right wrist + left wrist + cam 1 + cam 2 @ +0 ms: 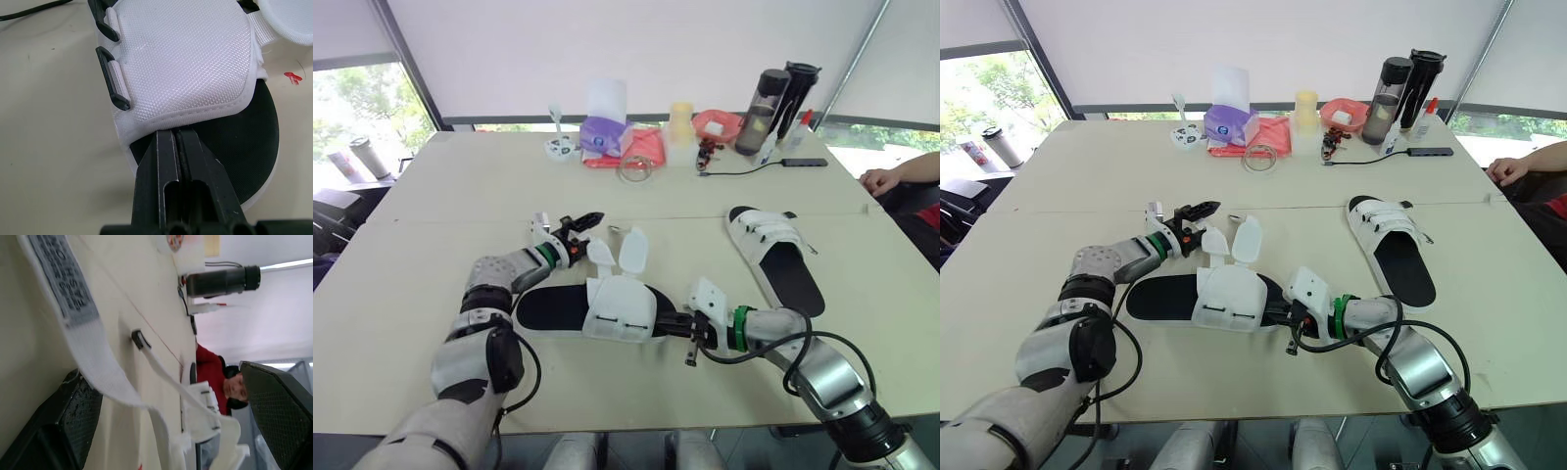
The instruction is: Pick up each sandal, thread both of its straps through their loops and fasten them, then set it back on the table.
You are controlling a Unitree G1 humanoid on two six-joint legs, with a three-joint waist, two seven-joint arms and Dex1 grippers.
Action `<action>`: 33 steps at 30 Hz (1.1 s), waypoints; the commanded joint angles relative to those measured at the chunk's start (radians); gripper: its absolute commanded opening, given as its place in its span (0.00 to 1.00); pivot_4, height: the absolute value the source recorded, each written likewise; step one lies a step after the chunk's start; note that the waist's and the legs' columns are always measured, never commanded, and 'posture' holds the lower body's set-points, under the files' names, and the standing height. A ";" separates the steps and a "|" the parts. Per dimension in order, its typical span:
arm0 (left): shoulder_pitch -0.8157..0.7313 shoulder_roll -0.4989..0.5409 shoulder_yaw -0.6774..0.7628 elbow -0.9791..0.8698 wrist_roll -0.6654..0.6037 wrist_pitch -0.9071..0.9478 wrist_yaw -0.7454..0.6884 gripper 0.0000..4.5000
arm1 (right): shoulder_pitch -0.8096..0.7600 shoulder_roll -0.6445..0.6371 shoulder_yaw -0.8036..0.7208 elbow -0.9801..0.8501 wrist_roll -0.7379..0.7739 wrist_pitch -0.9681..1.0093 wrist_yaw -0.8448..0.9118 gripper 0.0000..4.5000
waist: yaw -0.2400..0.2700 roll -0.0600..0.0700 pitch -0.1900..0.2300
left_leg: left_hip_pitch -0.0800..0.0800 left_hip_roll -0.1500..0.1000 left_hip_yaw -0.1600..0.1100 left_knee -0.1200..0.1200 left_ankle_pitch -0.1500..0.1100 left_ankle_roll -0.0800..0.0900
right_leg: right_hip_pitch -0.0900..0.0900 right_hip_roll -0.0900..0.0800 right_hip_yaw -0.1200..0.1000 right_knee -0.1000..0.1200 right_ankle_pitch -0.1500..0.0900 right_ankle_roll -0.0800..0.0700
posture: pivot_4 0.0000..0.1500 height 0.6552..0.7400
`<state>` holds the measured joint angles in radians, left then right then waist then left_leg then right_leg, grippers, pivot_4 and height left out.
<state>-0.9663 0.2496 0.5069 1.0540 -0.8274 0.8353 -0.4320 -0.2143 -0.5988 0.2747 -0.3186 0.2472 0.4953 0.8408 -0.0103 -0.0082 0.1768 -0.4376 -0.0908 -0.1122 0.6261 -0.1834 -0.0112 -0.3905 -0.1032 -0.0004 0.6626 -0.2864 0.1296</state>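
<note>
The near sandal, black-soled with a white upper, lies flat at the table's front middle. Both of its straps are undone and flipped up toward the far side. My left gripper is open just left of the straps, and in the left wrist view one white strap runs between its fingers. My right gripper is shut, its tips against the edge of the white upper from the sandal's right side. A second sandal lies on the right with its straps across the upper.
Along the table's far edge stand a tissue box, a red bag, a tape roll, a pale cup and dark bottles. A cable with a hub lies nearby. A person's hand rests at the right edge.
</note>
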 commanded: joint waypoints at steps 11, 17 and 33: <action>-0.048 0.020 -0.006 0.093 0.136 -0.130 -0.081 0.02 | 0.008 0.010 0.008 0.014 -0.024 0.000 -0.009 0.00 | -0.001 0.000 0.000 | 0.001 0.000 0.000 -0.002 0.000 0.000 | 0.000 0.000 0.000 0.000 0.000 0.000 | 1.00 1.00; -0.073 0.042 -0.131 -0.018 0.244 -0.171 -0.256 0.02 | 0.014 0.009 0.017 0.029 -0.037 -0.022 -0.005 0.00 | -0.002 -0.001 0.000 | 0.001 0.000 0.000 -0.004 0.000 0.000 | -0.001 0.000 0.000 0.000 0.000 0.000 | 1.00 1.00; 0.394 0.270 -0.690 -0.809 0.742 -1.408 -0.765 0.02 | 0.041 0.009 0.019 0.093 -0.072 -0.114 -0.009 0.00 | 0.001 0.003 -0.002 | 0.002 0.003 0.000 -0.015 0.001 -0.004 | -0.002 -0.001 0.002 -0.015 0.001 -0.009 | 1.00 1.00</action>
<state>-0.5538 0.5031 -0.1819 0.2527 -0.1315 -0.3633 -1.1961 -0.1902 -0.5894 0.2839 -0.2682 0.2102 0.3688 0.8469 -0.0089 -0.0056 0.1746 -0.4351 -0.0874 -0.1120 0.6112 -0.1828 -0.0161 -0.3922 -0.1041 0.0018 0.6468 -0.2851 0.1197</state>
